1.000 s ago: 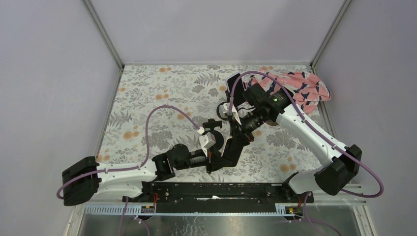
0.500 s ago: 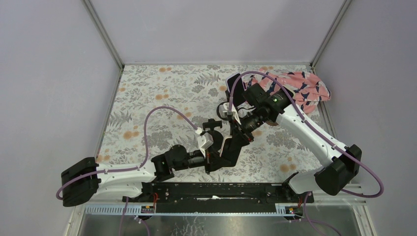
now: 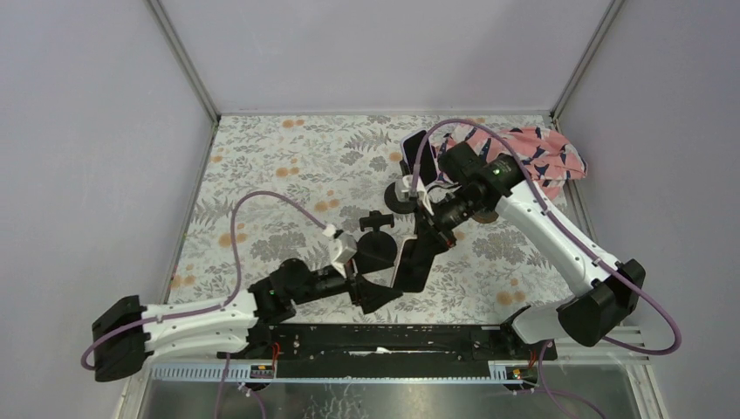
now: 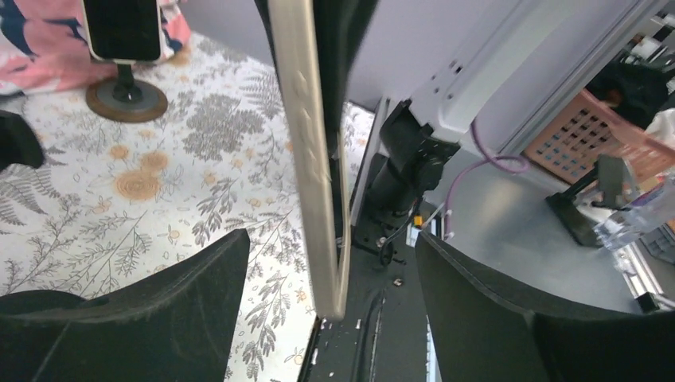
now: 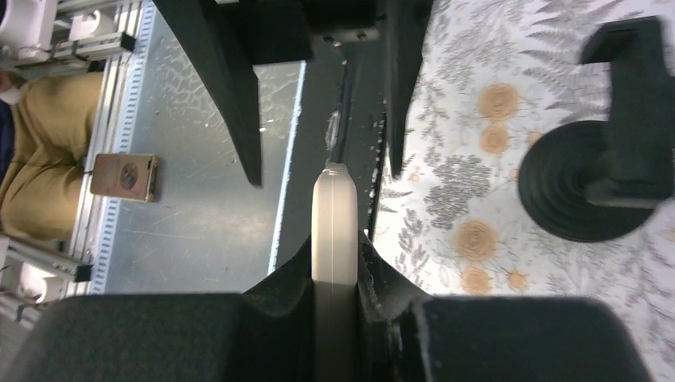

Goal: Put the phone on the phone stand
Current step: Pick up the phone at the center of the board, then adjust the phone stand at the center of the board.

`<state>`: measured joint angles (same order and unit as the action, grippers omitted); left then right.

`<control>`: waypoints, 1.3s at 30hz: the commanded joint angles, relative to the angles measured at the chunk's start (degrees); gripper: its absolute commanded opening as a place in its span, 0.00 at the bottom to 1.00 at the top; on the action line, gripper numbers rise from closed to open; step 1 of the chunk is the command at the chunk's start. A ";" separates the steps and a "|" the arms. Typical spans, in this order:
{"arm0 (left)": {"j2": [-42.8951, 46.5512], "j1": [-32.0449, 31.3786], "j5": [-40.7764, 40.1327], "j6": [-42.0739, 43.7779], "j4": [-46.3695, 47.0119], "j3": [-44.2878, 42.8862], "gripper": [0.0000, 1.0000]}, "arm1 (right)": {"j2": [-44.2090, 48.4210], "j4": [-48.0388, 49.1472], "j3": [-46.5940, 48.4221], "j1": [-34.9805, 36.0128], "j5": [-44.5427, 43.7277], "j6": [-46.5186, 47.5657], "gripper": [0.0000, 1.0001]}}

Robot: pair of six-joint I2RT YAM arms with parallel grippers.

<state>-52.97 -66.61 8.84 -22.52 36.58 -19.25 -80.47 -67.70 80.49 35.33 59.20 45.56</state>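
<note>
Lavender walls close in a table (image 3: 262, 166) spread with a grey and orange floral cover, and a black rail runs along its near edge where both arms are bolted down. From the right, the right gripper (image 3: 435, 229) reaches down towards the middle of the table and is clamped on the phone (image 3: 414, 262). Its wrist view shows the cream edge of the phone's case pinched snugly between the two dark fingers (image 5: 239, 334). The phone hangs tilted, dark face showing from above, its lower end close to the front rail and clear of any support.

The left gripper (image 3: 382, 275) comes in low from the left with its jaws spread wide on either side of the phone. In its own camera the cream edge stands between the two black pads (image 4: 183, 310) with open space on both sides, so it touches neither.

The black phone stand (image 3: 377, 220) sits just left of the held phone, and its cradle carries nothing. Further back on the right, a second phone (image 4: 123, 28) stands upright on a stand with a round brown base (image 4: 126, 97). A pink patterned cloth (image 3: 532, 153) lies bunched in the far right corner, just behind that second phone
</note>
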 commanded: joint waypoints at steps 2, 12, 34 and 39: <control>12.18 0.43 -4.80 6.00 -2.26 9.57 0.89 | 1.64 -5.99 7.47 -5.46 1.48 3.34 0.00; 0.96 6.88 -18.48 21.50 33.59 24.27 0.89 | 1.74 -4.21 9.03 -9.53 0.46 2.00 0.00; -44.52 23.29 1.62 25.73 55.09 5.55 0.68 | 0.53 -2.70 12.40 -12.13 2.41 -1.31 0.00; -48.26 24.52 3.51 25.62 55.09 3.09 0.56 | 0.99 -2.23 11.80 -12.13 2.25 -1.69 0.00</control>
<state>-99.02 -43.11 10.11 1.06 85.71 -14.50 -79.99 -70.15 90.28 23.51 58.11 45.30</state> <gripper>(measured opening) 0.613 0.198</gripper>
